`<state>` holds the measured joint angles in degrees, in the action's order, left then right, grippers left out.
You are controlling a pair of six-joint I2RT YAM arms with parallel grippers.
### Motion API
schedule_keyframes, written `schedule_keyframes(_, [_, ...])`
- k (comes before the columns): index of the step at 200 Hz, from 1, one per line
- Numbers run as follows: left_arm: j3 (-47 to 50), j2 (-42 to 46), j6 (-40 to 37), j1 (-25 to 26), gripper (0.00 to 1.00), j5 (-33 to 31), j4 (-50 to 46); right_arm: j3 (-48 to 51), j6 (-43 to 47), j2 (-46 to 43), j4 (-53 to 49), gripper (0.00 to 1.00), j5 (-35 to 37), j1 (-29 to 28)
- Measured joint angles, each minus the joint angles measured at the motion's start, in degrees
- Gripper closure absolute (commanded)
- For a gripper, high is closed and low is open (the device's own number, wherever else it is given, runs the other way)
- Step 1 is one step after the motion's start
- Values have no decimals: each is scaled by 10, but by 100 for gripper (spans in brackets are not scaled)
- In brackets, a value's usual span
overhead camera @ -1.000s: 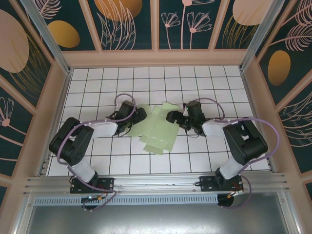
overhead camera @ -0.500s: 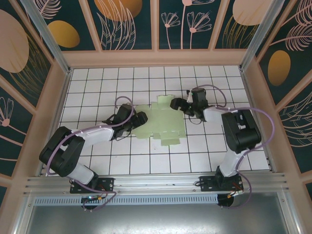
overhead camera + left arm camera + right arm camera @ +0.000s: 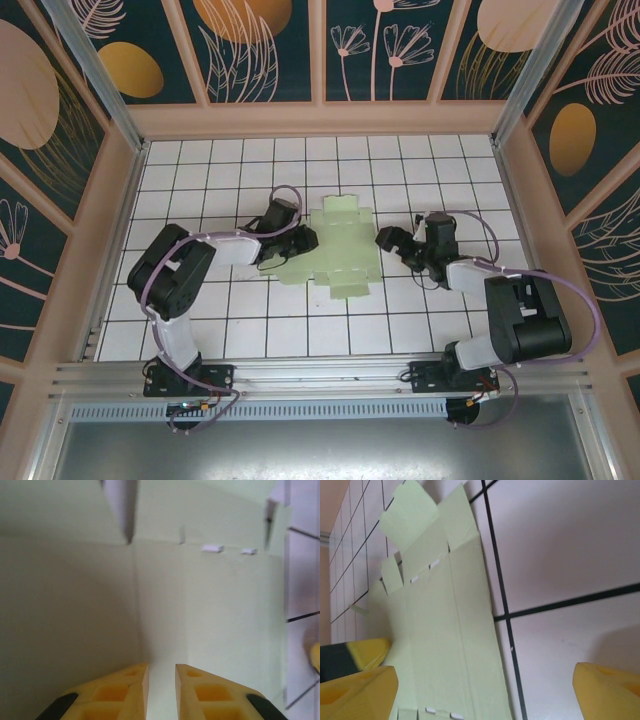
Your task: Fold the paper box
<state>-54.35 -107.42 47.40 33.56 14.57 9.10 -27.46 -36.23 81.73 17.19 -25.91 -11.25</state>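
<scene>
paper box (image 3: 340,248) is lying flat; left gripper (image 3: 304,240) is sitting narrow-jawed at its 9 o'clock edge, grip unclear; right gripper (image 3: 386,240) is gaping wide beside its 3 o'clock edge, over open tiles (image 3: 450,190).

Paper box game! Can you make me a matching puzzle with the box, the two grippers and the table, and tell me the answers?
1. paper box
2. left gripper
3. right gripper
4. table

A. white tiles, black lines
B. fingers wide apart
C. pale green
D. fingers nearly together

Pairs: 1-C, 2-D, 3-B, 4-A
</scene>
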Motion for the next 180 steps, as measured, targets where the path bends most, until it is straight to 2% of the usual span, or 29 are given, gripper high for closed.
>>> schedule_keyframes(31, [11, -6, 15, 0, 81, 0, 19, 2, -4, 8, 30, 10, -36, 0])
schedule_keyframes(48, [23, -3, 23, 0, 80, -4, 39, 2, -8, 24, 50, 14, -54, 0])
schedule_keyframes(93, [42, 0, 35, 0, 80, -11, 73, 0, -19, 78, 99, 39, -105, -2])
schedule_keyframes(128, [45, 0, 42, 0, 80, -11, 82, -3, -30, 106, 141, 52, -130, -2])
schedule_keyframes(180, [49, 0, 48, 0, 80, -11, 90, -12, -33, 147, 181, 79, -158, 0])
